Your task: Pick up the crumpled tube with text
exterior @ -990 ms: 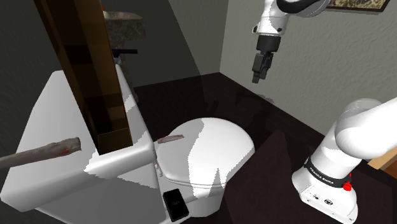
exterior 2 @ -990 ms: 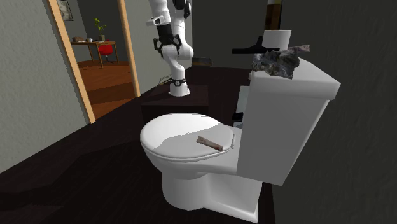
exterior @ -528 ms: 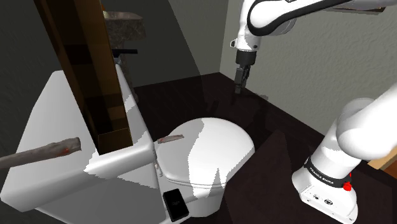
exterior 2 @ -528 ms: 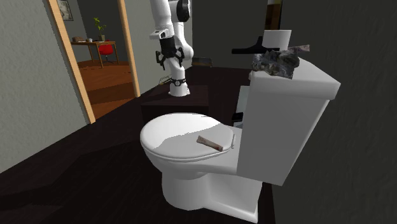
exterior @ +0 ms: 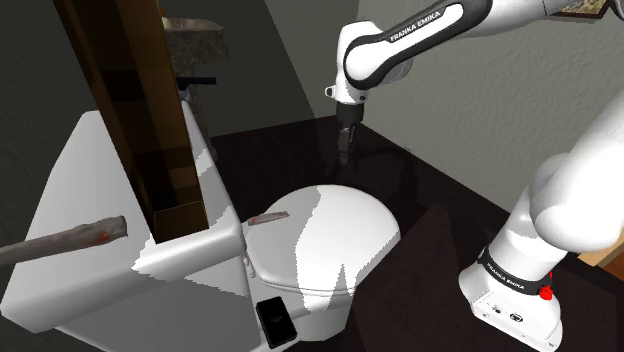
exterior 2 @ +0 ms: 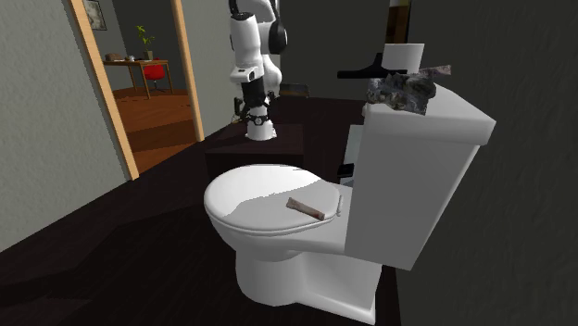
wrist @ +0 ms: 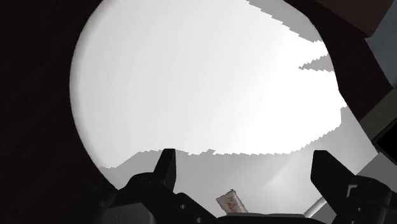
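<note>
The crumpled tube (exterior: 268, 216) is a small brownish-red flattened thing lying at the back of the white toilet lid (exterior: 340, 230), close to the tank. It also lies on the lid (exterior 2: 250, 194) in the second exterior view, as the tube (exterior 2: 308, 208) near the hinge. My black gripper (exterior: 346, 150) hangs in the air above the lid's far side, pointing down, well apart from the tube. In the wrist view the gripper (wrist: 247, 175) is open over the lid (wrist: 203, 83), and the tube (wrist: 230, 202) peeks out low between the fingers, untouched.
The white tank (exterior 2: 417, 167) carries a grey rocky lump (exterior 2: 400, 93). A brown stick-like thing (exterior: 70, 240) lies at the shoulder view's left. A small black object (exterior: 277, 320) sits on the toilet's white ledge by the lid. A wooden door frame (exterior 2: 102, 83) opens onto another room.
The arm has swung toward the shoulder view's left and come lower, bringing the gripper over the toilet lid. The fingers stay open. The tube has not moved.
</note>
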